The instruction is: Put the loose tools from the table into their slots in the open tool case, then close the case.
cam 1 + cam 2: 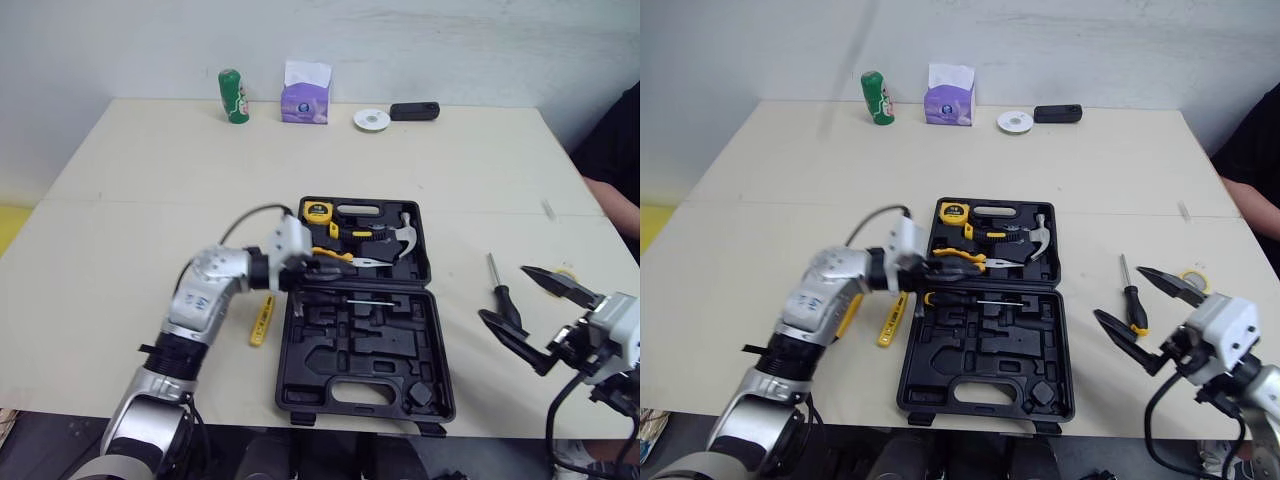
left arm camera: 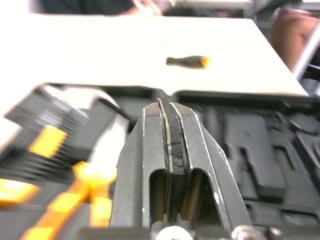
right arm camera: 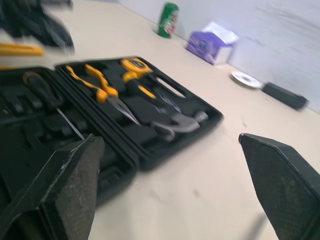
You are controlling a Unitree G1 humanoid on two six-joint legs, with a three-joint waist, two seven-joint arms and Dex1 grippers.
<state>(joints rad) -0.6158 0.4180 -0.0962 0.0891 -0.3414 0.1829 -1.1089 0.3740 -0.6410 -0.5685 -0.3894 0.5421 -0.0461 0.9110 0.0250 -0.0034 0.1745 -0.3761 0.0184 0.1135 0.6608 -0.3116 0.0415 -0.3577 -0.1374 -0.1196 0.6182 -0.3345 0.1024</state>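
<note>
The black tool case (image 1: 370, 365) lies open in the middle of the table. Its far half holds a yellow tape measure (image 1: 317, 211), yellow-handled pliers (image 1: 345, 258) and a hammer (image 1: 405, 235). A screwdriver (image 1: 345, 297) rests in a slot by the hinge. My left gripper (image 1: 325, 268) hovers over the case's left hinge area, shut with nothing between its fingers (image 2: 182, 130). A loose screwdriver (image 1: 492, 270) with a black and orange handle lies right of the case. My right gripper (image 1: 502, 292) stands open over it. A yellow utility knife (image 1: 262, 320) lies left of the case.
At the table's far edge stand a green can (image 1: 233, 97), a purple tissue box (image 1: 306, 100), a disc (image 1: 372, 120) and a black device (image 1: 414, 111). A person (image 1: 615, 150) sits at the right edge. A small yellow ring (image 1: 1193, 277) lies near my right gripper.
</note>
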